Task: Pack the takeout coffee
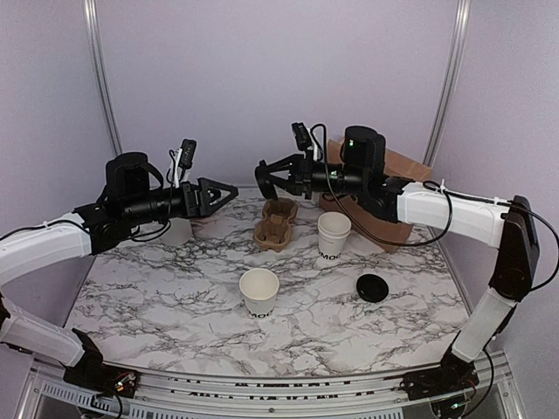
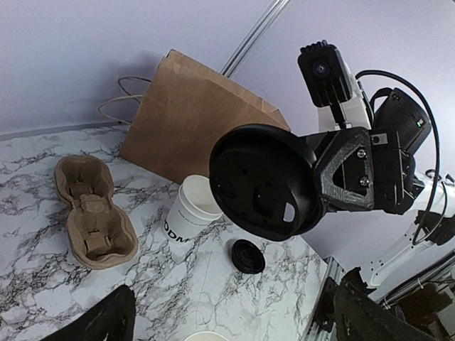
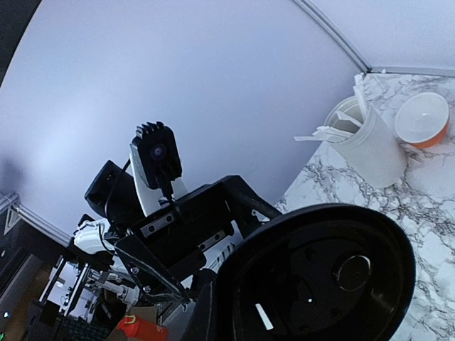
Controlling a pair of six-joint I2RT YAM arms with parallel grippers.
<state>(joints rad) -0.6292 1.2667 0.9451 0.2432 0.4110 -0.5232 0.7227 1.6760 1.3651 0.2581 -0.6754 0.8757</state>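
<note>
Working over a white marble table (image 1: 157, 288) veined in grey, boxed in by pale lilac walls with metal rails rising at the back corners. Sharing that top with a brown paper bag (image 1: 397, 188) at the far right, a two-well cardboard cup carrier (image 1: 275, 223) at the far middle, and a grey-white utensil holder (image 3: 370, 153) beside an orange-rimmed bowl (image 3: 423, 117) at the far left.

Clamping a black lid (image 2: 259, 181) by its rim in the right gripper (image 1: 262, 176), in the air over the table's far middle. Holding it on edge, one flat face turned toward the left gripper (image 1: 225, 194), the other back at the right wrist camera, with its axis running level between the two arms. Spreading the left gripper's fingers wide and empty, just beside the lid but apart from it.

Showing a far cup (image 1: 334, 234) near the bag and a near cup (image 1: 259, 292) at mid-table, both upright, mouths up and uncovered, with black lettering on their sides. Showing a second lid (image 1: 373, 287) lying flat on the marble, right of the near cup. Not possible to tell which cup goes with the held lid.
</note>
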